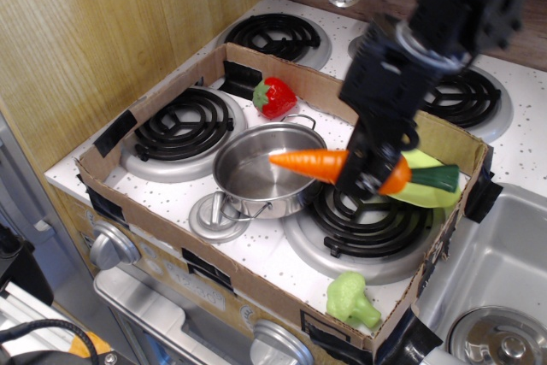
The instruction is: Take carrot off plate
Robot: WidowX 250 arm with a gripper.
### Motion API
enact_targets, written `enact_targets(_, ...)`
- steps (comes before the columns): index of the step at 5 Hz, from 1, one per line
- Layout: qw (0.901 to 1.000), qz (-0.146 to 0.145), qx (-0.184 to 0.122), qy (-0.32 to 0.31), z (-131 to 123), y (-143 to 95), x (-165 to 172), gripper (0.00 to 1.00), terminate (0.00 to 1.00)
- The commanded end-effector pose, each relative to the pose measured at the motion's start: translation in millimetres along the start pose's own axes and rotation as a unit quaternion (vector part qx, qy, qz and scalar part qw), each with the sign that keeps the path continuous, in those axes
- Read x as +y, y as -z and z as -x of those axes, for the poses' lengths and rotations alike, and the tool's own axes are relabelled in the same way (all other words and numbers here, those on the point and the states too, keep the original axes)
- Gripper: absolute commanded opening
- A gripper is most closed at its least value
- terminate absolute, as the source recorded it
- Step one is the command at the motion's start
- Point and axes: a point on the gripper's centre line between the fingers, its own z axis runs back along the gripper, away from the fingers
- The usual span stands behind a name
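The orange carrot (312,161) hangs level in the air, its tip over the steel pot's rim and its dark green stub (438,178) pointing right. My gripper (369,175) is shut on the carrot's thick end and comes down from the upper right. The light yellow-green plate (425,197) lies on the right front burner, below and behind the carrot's stub end. The gripper and carrot hide most of the plate. The carrot appears lifted clear of the plate, though I cannot tell the gap.
A steel pot (256,173) stands in the middle of the cardboard box (167,87), with a stove knob in front. A red strawberry (275,97) lies at the back. Green broccoli (350,298) lies at the front right corner. A sink (504,262) is on the right.
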Motion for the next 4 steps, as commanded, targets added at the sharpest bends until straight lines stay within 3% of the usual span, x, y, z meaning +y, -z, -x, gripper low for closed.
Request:
enact_targets(1,0.996,0.022,0.019,-0.085,7,15,9,0.0,0.0)
enact_targets(3,0.9944,0.035,0.017,-0.098,-4,31,19,0.0,0.0)
enact_targets(4,0.9969,0.045,0.014,-0.063,-7,42,18,0.0,0.0)
